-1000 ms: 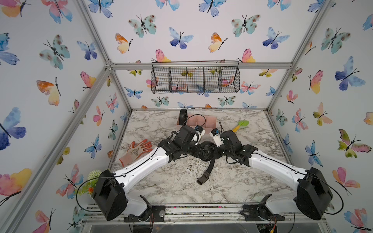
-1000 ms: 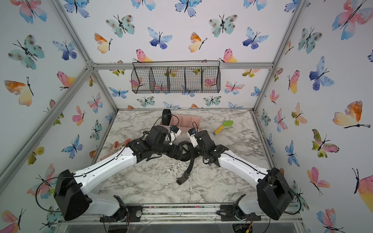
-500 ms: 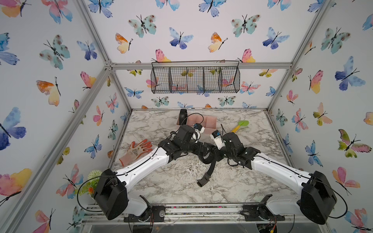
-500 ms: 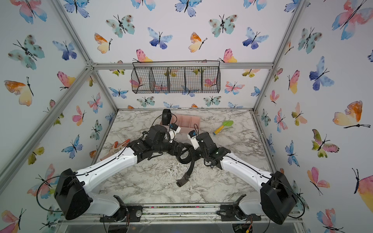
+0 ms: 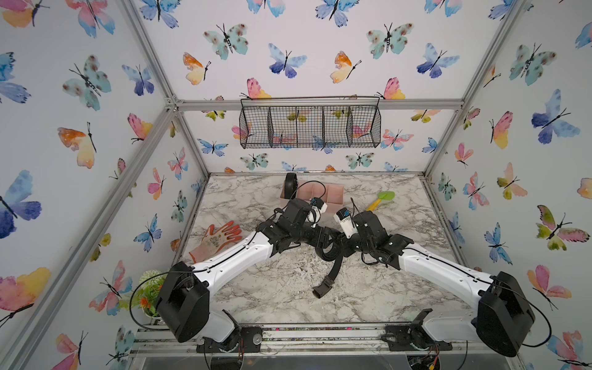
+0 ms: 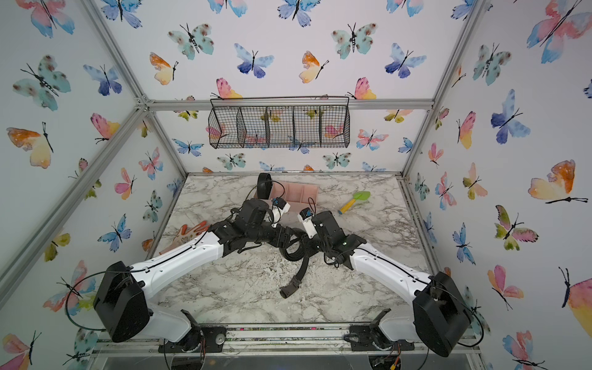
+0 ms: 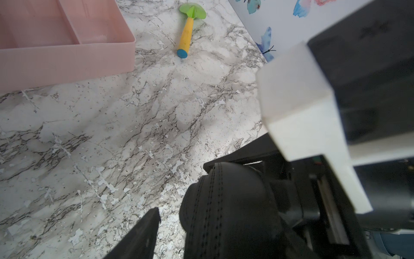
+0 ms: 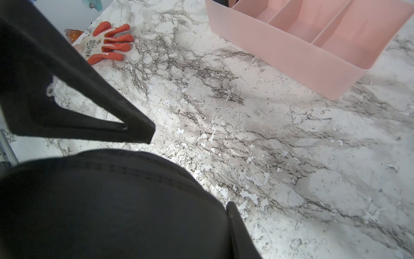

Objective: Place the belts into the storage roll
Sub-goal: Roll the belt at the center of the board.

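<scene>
A black belt (image 5: 330, 253) is coiled between my two grippers at mid-table, and its buckle end (image 5: 322, 288) trails on the marble toward the front. My right gripper (image 5: 340, 247) is shut on the coil; its finger (image 8: 237, 231) presses against the strap (image 8: 112, 201). My left gripper (image 5: 323, 239) straddles the same coil (image 7: 224, 201), open, with a gap between its visible finger (image 7: 143, 233) and the strap. The other left finger is hidden. The pink storage roll (image 5: 334, 192) lies behind them. A second rolled belt (image 5: 291, 185) stands at its left end.
An orange-and-white glove (image 5: 221, 237) lies at the table's left side. A green and yellow toy shovel (image 5: 381, 200) is right of the tray. A black wire basket (image 5: 309, 128) hangs on the back wall. A small plant (image 5: 150, 288) sits at the front left.
My left gripper's jaws have narrowed around the coil. The right gripper keeps its hold, and the trailing end has barely shifted.
</scene>
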### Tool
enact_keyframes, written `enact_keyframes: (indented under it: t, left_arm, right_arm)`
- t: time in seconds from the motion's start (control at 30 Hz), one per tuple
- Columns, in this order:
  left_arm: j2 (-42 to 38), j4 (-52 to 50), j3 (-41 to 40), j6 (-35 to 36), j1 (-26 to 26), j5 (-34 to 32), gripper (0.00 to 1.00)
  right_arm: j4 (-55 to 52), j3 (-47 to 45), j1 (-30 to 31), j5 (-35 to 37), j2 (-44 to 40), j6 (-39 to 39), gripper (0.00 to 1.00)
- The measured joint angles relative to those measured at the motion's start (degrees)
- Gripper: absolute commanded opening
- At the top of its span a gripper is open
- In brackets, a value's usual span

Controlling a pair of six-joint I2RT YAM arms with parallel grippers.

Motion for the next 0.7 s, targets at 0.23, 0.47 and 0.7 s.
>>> enact_keyframes:
  t: [0.23,0.47,0.7]
  left_arm:
    - [0.3,0.4,0.0,0.2,0.0,1.0,0.53]
    - [0.6,0.3,0.0,0.4,0.0,1.0,0.47]
    - [0.6,-0.2,0.1,1.4,0.0,1.1,0.40]
  right_arm:
    - [0.0,-0.3,0.0,-0.1,-0.1,0.0,0.03]
    - [0.4,-1.0,0.0,-0.2,-0.5,0.4,0.03]
    - [0.3,-1.2,-0.1,-0.7,-0.8,0.2,0.03]
